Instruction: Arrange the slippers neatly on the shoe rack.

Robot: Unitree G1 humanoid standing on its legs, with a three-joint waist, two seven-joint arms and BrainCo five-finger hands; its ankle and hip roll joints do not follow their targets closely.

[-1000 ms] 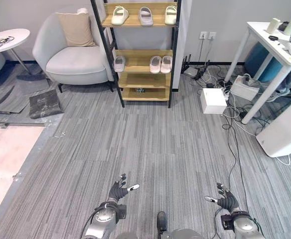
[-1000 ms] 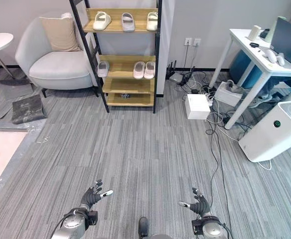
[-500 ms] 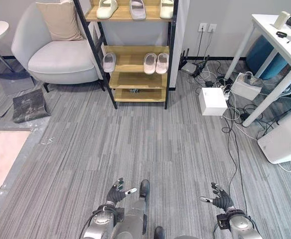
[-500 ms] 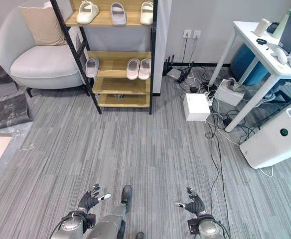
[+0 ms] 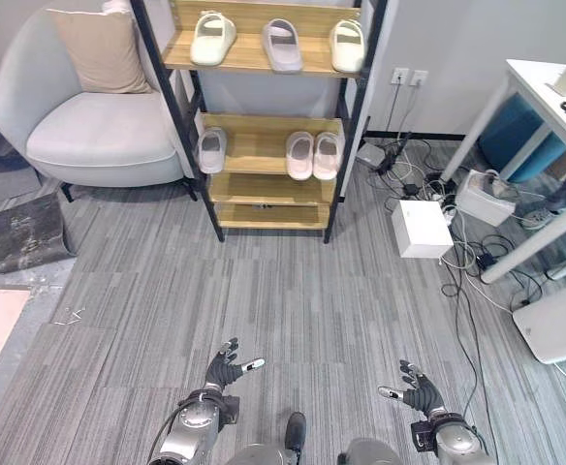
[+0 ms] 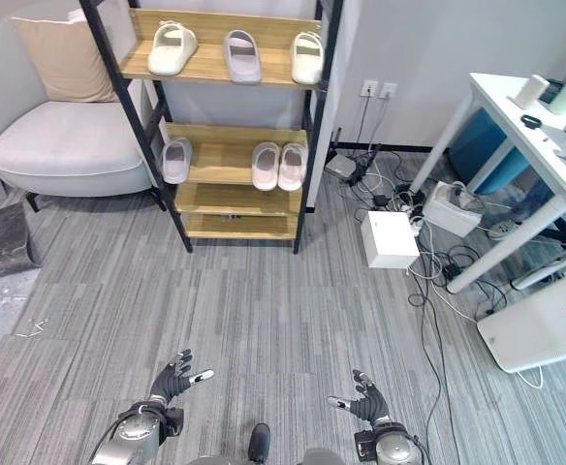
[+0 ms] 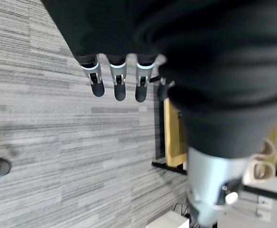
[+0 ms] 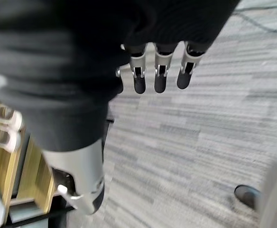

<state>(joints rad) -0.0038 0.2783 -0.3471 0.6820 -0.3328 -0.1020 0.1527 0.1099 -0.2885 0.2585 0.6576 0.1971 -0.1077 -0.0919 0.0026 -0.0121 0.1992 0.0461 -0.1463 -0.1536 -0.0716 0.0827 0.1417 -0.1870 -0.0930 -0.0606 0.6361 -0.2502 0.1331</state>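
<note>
Six slippers (image 5: 300, 155) sit on the shoe rack (image 5: 264, 107): three on its top shelf, three on the shelf below. Left of the rack stands an armchair (image 5: 79, 126), to its right a white box (image 5: 421, 229) among cables. Well before the rack, the left robot hand (image 5: 225, 369) and right robot hand (image 5: 417, 395) hover over bare carpet, fingers spread, holding nothing.

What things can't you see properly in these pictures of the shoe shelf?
- Shoe rack: its top is cut off by the upper edge of both eye views.
- Small dark item on the lowest shelf: too small to identify.
- Single slipper: partly behind the rack's black post.
- Armchair: cut by the left edge.
</note>
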